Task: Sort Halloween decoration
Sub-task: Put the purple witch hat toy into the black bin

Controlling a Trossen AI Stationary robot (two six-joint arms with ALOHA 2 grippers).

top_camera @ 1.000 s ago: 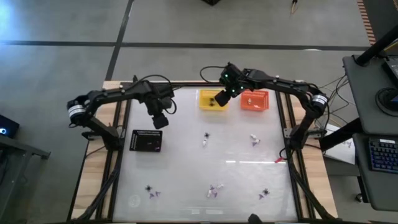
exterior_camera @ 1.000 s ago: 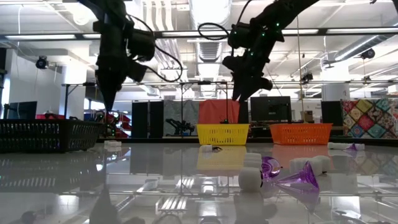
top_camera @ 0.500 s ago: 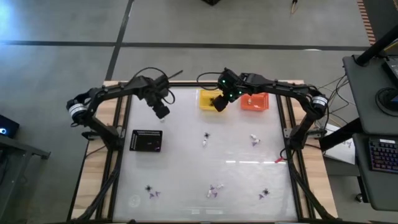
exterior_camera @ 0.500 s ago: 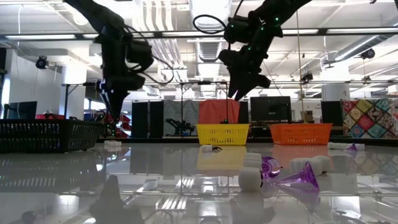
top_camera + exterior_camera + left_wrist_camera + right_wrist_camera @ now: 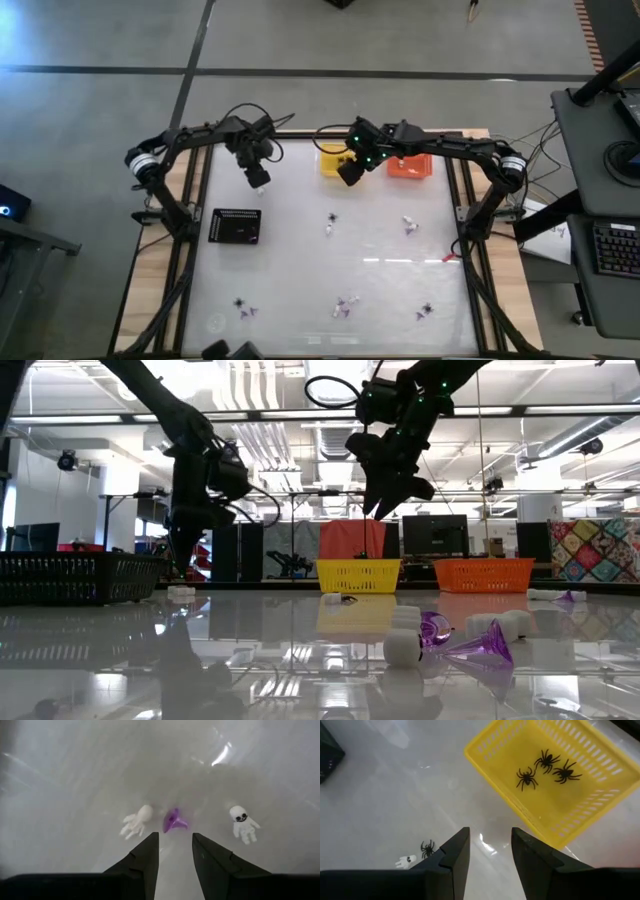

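Note:
The decoration lies scattered on the white table: a black spider with a white piece (image 5: 330, 222), a purple-white pair (image 5: 408, 226), and several more near the near edge (image 5: 345, 305). Three black spiders (image 5: 547, 767) lie in the yellow basket (image 5: 334, 152). My left gripper (image 5: 258, 180) hangs open and empty above the table, beyond the black basket (image 5: 236, 226). Ahead of its fingers (image 5: 175, 836) lie a face-down white ghost (image 5: 136, 820), a purple piece (image 5: 174, 821) and a white ghost (image 5: 242, 823). My right gripper (image 5: 347, 174) hovers open and empty at the yellow basket's near edge (image 5: 490, 831).
An orange basket (image 5: 408, 163) stands to the right of the yellow one, along the far edge. A black spider (image 5: 427, 849) and a white ghost (image 5: 407, 861) lie on the table below my right gripper. In the low view a purple cone (image 5: 480, 650) and white lumps (image 5: 405, 645) lie close by.
My right gripper has drawn back from above the yellow basket toward the table's near-left, staying open. My left gripper has swung toward the far edge, away from the black basket. No trinket has moved.

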